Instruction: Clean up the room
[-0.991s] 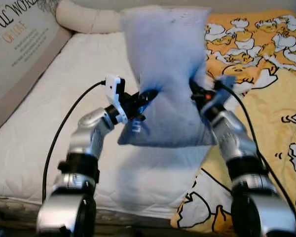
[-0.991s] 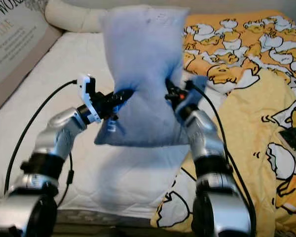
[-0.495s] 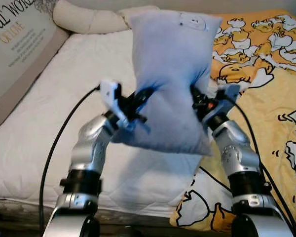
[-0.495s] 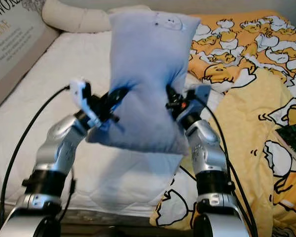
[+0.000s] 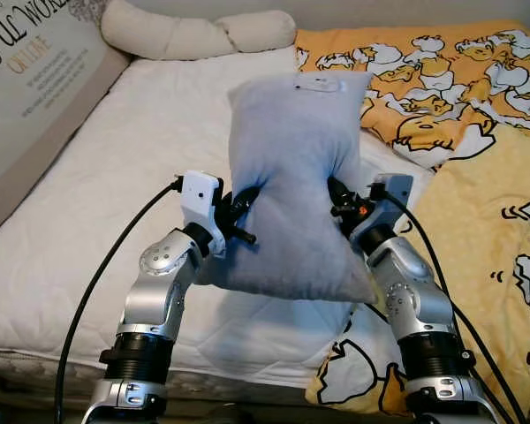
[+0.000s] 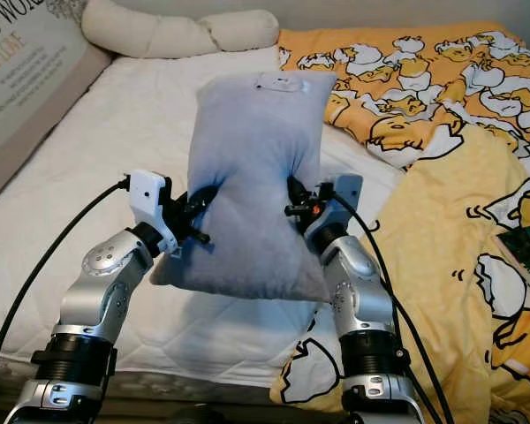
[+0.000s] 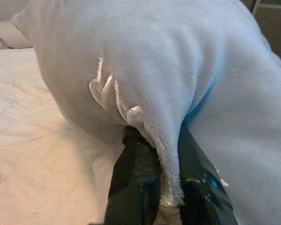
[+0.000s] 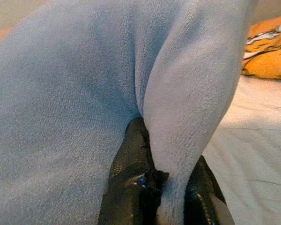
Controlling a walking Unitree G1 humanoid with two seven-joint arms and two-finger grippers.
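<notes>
Pale blue pillow [image 5: 293, 177] held upright above white mattress [image 5: 115, 177], pinched at both side edges. Left pincer [image 7: 161, 187] clamped on fold of fleece; right pincer [image 8: 171, 197] clamped on opposite fold (fabric bunched between fingers each side). Cream bolster [image 5: 194, 35] beyond, at head of bed. Yellow duck-print duvet [image 5: 477, 177] crumpled to right. Lettered headboard panel [image 5: 26, 79] to left. Pillow blocks mattress directly behind.
</notes>
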